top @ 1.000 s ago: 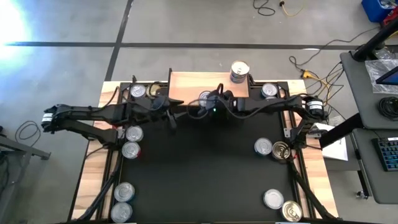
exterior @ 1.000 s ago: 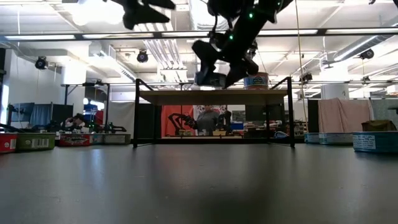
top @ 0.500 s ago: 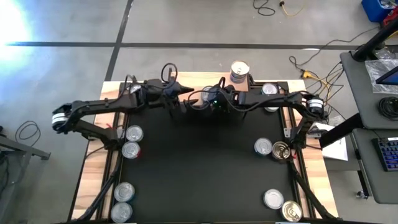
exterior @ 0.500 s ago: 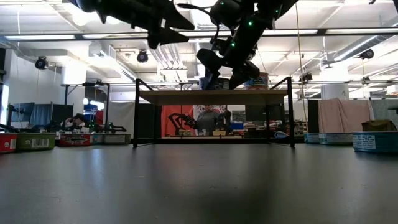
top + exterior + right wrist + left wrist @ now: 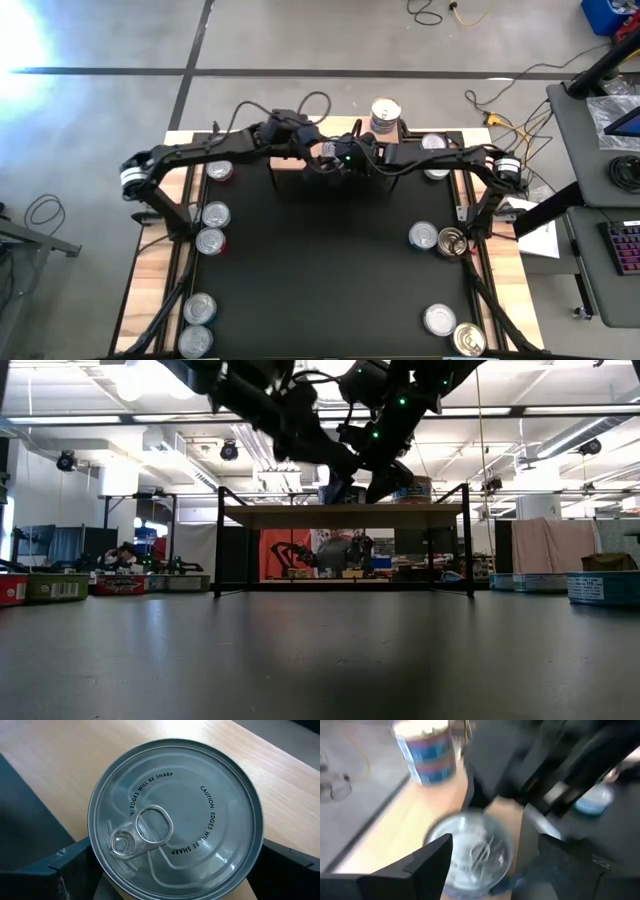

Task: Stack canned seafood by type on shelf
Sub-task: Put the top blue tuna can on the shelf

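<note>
The shelf [image 5: 440,512] stands at the table's far edge, with a stack of blue-labelled tins [image 5: 385,113] on its far right corner. My right gripper [image 5: 337,158] is over the shelf's middle, shut on a silver-topped tin [image 5: 175,820] with a pull ring. My left gripper [image 5: 316,148] is open and hovers close beside the right one. In the left wrist view its fingers [image 5: 432,862] frame that same tin [image 5: 467,852]. Whether they touch it, I cannot tell. My right gripper pinches the tin between its two fingers [image 5: 70,870], one on each opposite side of the round wall, just below the rim [image 5: 96,857]. They come from above, pointing down. The tin is upright over the shelf's wood top [image 5: 50,750]; whether its bottom rests there is hidden.
More tins lie on the black mat: two near the left edge [image 5: 215,214], two at the near left corner [image 5: 199,308], two at the right [image 5: 424,236], two at the near right corner [image 5: 440,320], and others beside the shelf [image 5: 220,171]. The mat's middle is bare.
My left arm has swung fast from the table's left side toward the far edge and the shelf's middle, ending right beside my right gripper. My right gripper has stayed over the shelf with the tin in its fingers.
</note>
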{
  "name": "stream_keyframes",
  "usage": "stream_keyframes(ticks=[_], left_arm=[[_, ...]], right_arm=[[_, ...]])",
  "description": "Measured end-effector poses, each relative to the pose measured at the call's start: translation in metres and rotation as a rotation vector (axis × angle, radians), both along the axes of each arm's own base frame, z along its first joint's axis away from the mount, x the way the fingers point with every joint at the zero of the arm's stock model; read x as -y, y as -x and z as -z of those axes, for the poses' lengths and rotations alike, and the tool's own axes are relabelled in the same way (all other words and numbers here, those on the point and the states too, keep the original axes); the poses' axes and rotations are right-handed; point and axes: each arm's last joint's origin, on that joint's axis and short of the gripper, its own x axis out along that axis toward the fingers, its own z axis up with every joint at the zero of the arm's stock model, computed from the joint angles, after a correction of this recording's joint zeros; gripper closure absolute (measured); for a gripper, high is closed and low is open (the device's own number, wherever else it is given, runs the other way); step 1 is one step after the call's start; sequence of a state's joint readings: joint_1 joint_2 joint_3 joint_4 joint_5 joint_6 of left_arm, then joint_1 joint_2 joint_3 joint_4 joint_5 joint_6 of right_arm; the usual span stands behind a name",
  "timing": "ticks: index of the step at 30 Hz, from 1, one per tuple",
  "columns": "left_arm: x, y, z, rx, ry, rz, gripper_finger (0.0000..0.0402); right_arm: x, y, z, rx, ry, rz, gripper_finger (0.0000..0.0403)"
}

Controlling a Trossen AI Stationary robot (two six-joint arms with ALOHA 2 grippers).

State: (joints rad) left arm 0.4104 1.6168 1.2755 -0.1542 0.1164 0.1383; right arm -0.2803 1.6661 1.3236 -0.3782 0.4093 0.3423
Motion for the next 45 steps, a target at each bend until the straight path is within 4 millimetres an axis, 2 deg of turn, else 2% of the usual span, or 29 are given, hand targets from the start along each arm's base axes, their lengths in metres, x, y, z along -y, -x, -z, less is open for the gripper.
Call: stream_keyframes(ticks=[6, 12, 15, 17, 23, 31, 37, 42, 45], left_arm=[[-0.011, -0.001, 0.000, 0.021, -0.038, 0.061, 0.0195], [-0.027, 0.016, -0.009, 0.116, 0.093, 0.288, 0.0308], [-0.029, 0.017, -0.006, 0.103, 0.067, 0.325, 0.0372], [-0.030, 0.015, -0.004, 0.103, 0.036, 0.337, 0.0393], [-0.034, 0.015, 0.005, 0.060, 0.029, 0.346, 0.0400], [-0.047, 0.023, 0.021, -0.041, -0.002, 0.373, 0.0401], [-0.061, 0.025, 0.034, -0.145, -0.092, 0.265, 0.0402], [-0.069, 0.025, 0.042, -0.128, -0.022, 0.266, 0.0402], [-0.071, 0.028, 0.040, -0.125, -0.004, 0.259, 0.0402]], right_arm=[[0.000, 0.001, 0.003, 0.023, -0.078, -0.032, 0.0007], [-0.001, 0.000, 0.002, 0.029, -0.081, -0.044, 0.0008], [-0.002, -0.001, 0.000, 0.033, -0.084, -0.054, 0.0008], [-0.003, -0.004, -0.003, 0.050, -0.078, -0.091, 0.0008], [-0.002, -0.016, -0.019, 0.204, -0.012, -0.144, 0.0007], [-0.001, -0.014, -0.015, 0.172, -0.046, -0.093, 0.0007], [0.000, -0.013, -0.015, 0.178, -0.050, -0.036, 0.0007], [0.000, -0.013, -0.016, 0.203, -0.057, -0.006, 0.0007], [-0.001, -0.013, -0.024, 0.190, -0.083, -0.032, 0.0007]])
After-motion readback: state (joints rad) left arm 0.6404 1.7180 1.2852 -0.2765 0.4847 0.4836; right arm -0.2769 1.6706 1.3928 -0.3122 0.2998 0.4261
